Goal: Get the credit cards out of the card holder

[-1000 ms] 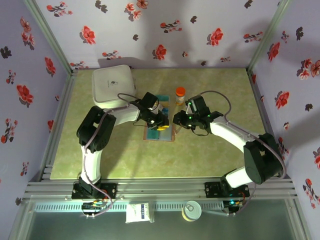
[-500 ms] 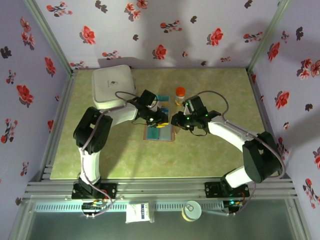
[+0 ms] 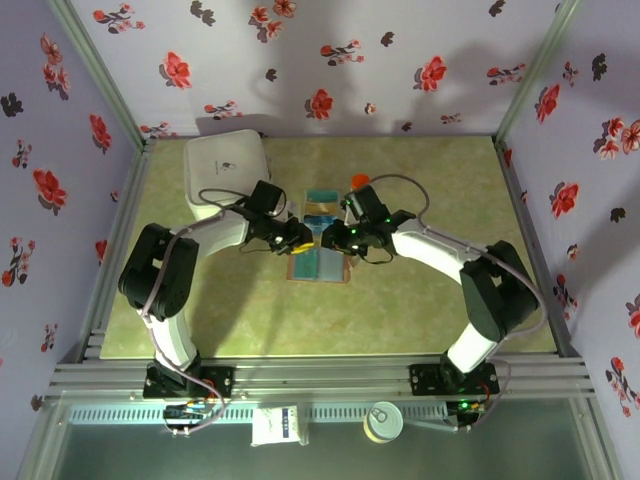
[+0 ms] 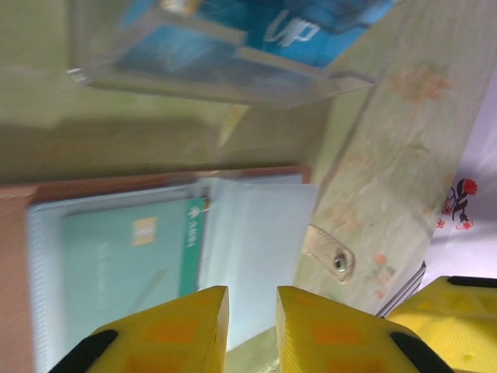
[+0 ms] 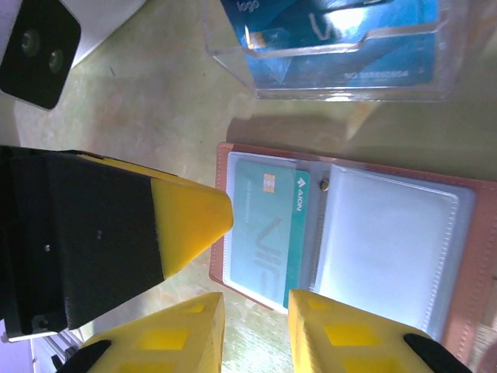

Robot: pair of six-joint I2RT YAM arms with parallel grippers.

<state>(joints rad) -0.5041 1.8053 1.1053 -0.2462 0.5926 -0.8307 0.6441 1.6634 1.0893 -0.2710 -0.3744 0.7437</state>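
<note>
The card holder [image 5: 388, 241] is laid open on the tabletop [image 5: 140, 101], a teal credit card [image 5: 264, 233] tucked inside it. The card is found just ahead of the right gripper [image 5: 255, 311], long axis in line with it; the left gripper [image 4: 252, 307] is poised beside (both narrowly parted, nothing held).

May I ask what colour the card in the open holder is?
Teal card, darker strip along one edge; right wrist view shows it best.
</note>
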